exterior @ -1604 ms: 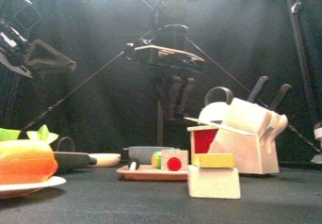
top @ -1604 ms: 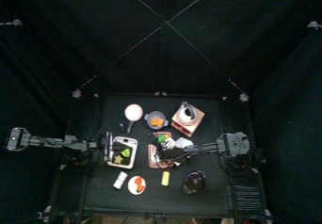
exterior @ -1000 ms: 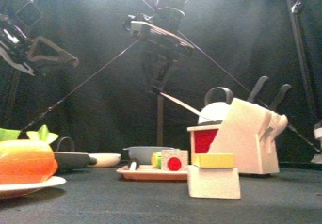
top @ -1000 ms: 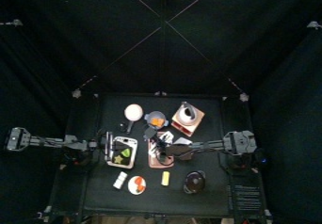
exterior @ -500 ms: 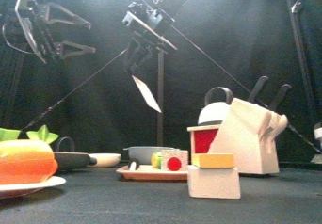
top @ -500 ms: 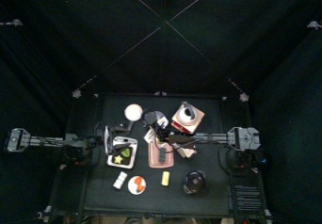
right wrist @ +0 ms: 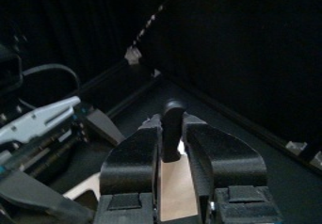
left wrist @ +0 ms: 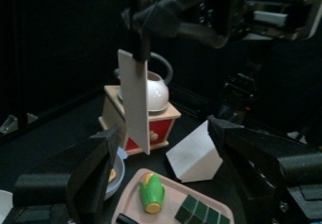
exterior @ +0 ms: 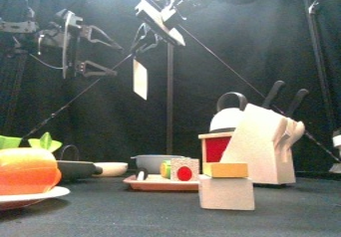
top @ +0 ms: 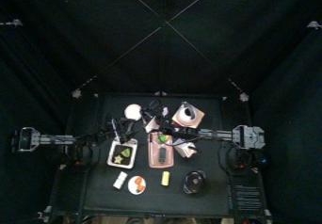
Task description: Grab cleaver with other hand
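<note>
The cleaver (exterior: 140, 78) hangs high above the table, its pale blade pointing down. My right gripper (exterior: 162, 12) is shut on its dark handle (right wrist: 172, 124); the handle stands between the jaws in the right wrist view. My left gripper (exterior: 110, 56) is open, at the blade's height, just left of it and apart from it. In the left wrist view the blade (left wrist: 135, 101) hangs upright between the wide-open jaws, a little beyond them, with the right gripper (left wrist: 176, 7) above it. From above, both grippers are close together over the table's back left part.
Below stand a pale knife block (exterior: 264, 141) with a white kettle (exterior: 229, 115) and a red box behind it, a cutting board (exterior: 163, 182) with small foods, a yellow block on a cream box (exterior: 226, 189), a plate (exterior: 34, 195) of orange and green food, and a dark pan (exterior: 87, 167).
My right gripper has lifted the cleaver up and carried it left. My left gripper has swung right toward the blade, with its jaws open.
</note>
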